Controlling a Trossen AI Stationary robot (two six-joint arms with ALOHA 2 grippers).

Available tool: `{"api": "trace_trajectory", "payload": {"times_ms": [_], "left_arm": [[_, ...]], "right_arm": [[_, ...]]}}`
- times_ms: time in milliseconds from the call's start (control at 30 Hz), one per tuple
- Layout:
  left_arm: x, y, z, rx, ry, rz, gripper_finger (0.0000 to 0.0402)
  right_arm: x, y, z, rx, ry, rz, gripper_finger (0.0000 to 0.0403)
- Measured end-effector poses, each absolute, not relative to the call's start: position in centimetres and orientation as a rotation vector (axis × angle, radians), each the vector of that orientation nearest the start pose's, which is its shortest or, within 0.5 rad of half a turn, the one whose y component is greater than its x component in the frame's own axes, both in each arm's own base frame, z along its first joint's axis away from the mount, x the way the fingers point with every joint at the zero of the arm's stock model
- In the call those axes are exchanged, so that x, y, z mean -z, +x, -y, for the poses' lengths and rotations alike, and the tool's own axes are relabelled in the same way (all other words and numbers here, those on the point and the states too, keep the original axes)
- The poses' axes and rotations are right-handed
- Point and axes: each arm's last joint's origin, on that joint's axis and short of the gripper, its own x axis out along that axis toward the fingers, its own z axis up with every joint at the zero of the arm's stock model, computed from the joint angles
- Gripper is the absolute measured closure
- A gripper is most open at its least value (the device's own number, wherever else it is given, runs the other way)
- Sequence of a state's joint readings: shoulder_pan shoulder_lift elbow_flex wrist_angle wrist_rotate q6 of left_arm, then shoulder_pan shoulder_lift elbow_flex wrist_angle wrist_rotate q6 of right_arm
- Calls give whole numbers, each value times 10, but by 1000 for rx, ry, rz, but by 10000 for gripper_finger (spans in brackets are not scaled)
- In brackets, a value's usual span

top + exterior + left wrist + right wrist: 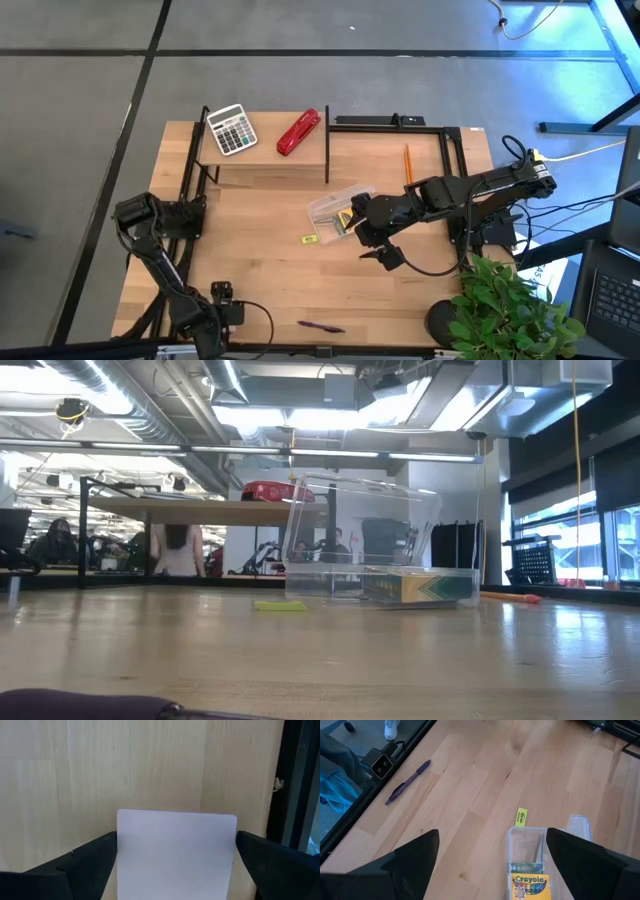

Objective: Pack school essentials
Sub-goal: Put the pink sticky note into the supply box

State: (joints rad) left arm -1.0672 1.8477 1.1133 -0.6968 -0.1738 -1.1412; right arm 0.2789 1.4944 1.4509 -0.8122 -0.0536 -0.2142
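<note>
A pale pink sticky-note pad [176,855] lies flat on the table near its front edge, left of the middle. My left gripper [176,840] [227,317] points down over it, open, one finger at each side of the pad. The high view hides the pad under that gripper. My right gripper [492,840] [358,228] hangs open above the clear plastic box [335,207] at mid-table. The yellow-green crayon box [530,885] [420,588] lies in this box. A tiny yellow block [309,238] [521,816] lies beside the box. An orange pencil [408,163] and a dark purple pen [320,326] [409,781] rest on the wood. My left gripper comes at the pad from above, pointing down. The pad's two opposite edges [120,855] stand right at the inner sides of the fingers [95,860]. I cannot tell whether they touch it. The pad lies flat on the table.
A low shelf [265,155] at the far edge carries a grey-white calculator [232,129] and a red stapler [299,132]. The clear box's lid [365,530] stands open. A green plant [510,310] fills the near right corner. Bare wood lies between the box and the pen.
</note>
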Motion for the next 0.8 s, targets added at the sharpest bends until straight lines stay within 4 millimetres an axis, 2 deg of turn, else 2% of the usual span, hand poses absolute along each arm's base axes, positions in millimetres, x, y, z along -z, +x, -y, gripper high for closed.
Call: {"api": "trace_trajectory", "payload": {"times_ms": [233,633,800], "left_arm": [[-142,162,284,-30,-97,-1353,15],[-142,162,284,-42,-103,-1349,59],[-143,164,284,-72,-105,-1297,67]], "right_arm": [[-343,298,-87,-403,-296,-818,34],[-343,298,-87,-403,-296,-818,34],[-343,298,-87,-403,-296,-819,34]]}}
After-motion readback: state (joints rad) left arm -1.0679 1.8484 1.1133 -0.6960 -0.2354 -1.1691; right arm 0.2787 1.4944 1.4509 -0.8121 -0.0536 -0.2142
